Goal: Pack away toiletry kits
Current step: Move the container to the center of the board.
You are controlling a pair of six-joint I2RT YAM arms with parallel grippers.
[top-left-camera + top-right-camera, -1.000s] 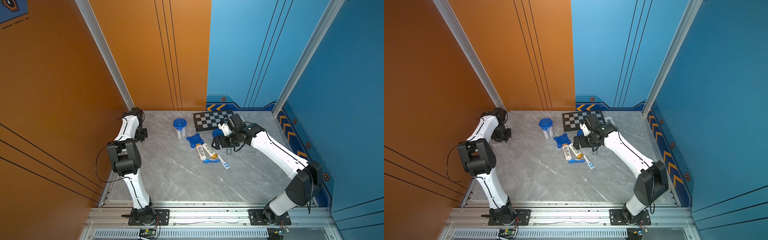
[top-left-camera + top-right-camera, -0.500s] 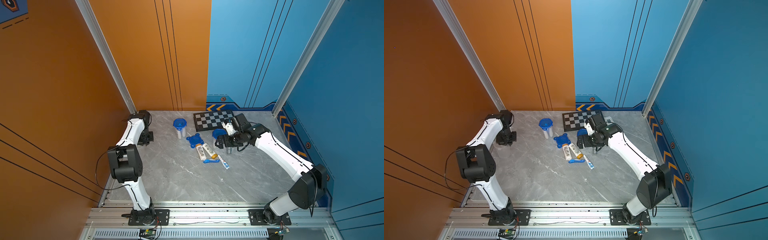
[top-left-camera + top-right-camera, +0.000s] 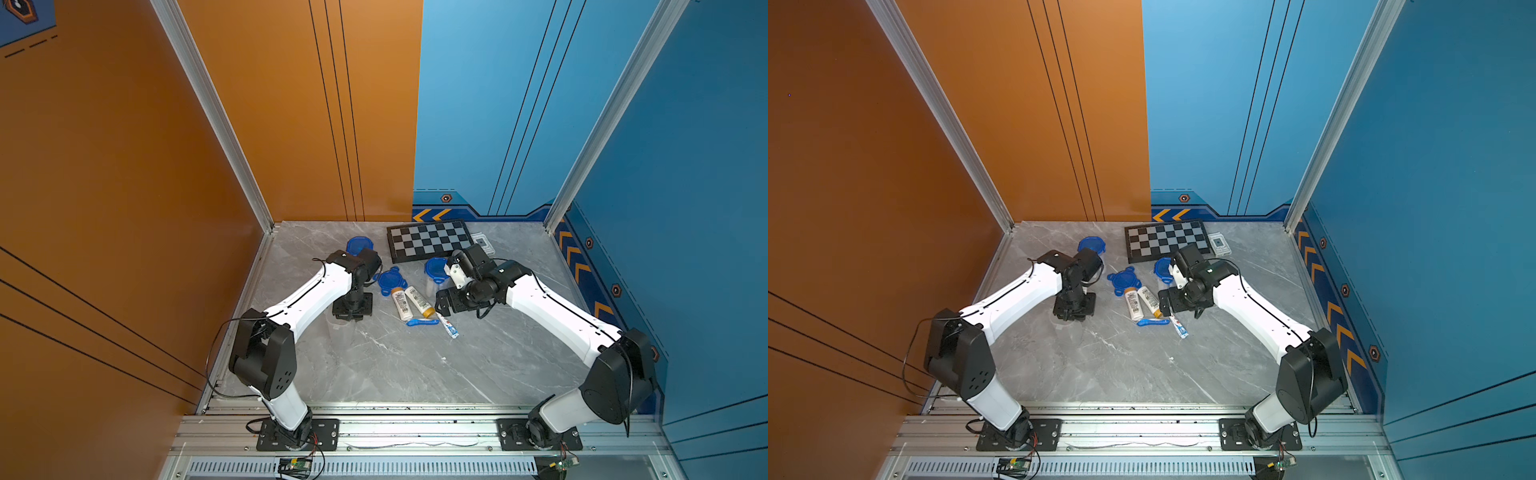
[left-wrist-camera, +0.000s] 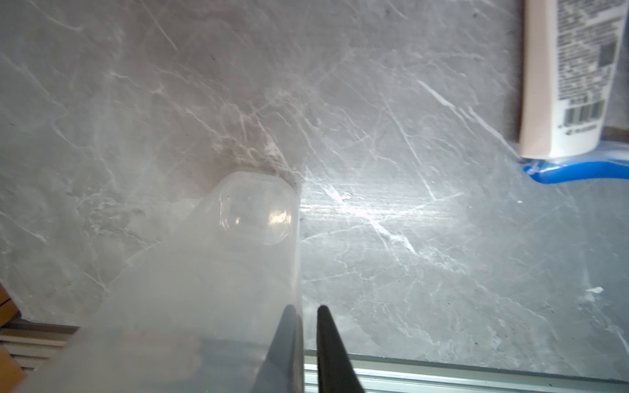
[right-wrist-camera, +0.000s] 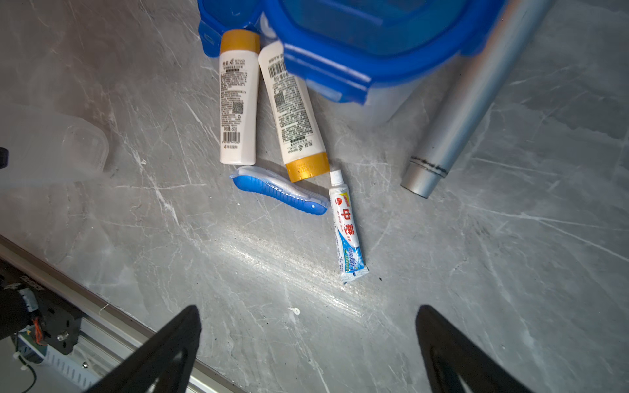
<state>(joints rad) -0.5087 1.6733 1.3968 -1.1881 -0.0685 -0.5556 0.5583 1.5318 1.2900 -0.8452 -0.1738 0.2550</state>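
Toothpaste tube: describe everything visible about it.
The toothpaste tube is small, white with blue graphics and red characters, soft-looking plastic, with a white screw cap on and a flat crimped tail. It lies flat on the grey marble table, unheld. Its cap end sits right by the yellow cap of a bottle and the blue toothbrush; whether they touch is unclear. The right tool is open, apart from it.

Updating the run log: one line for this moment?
left gripper: shut on clear cup wall | right gripper: open, empty, facing toothpaste tube
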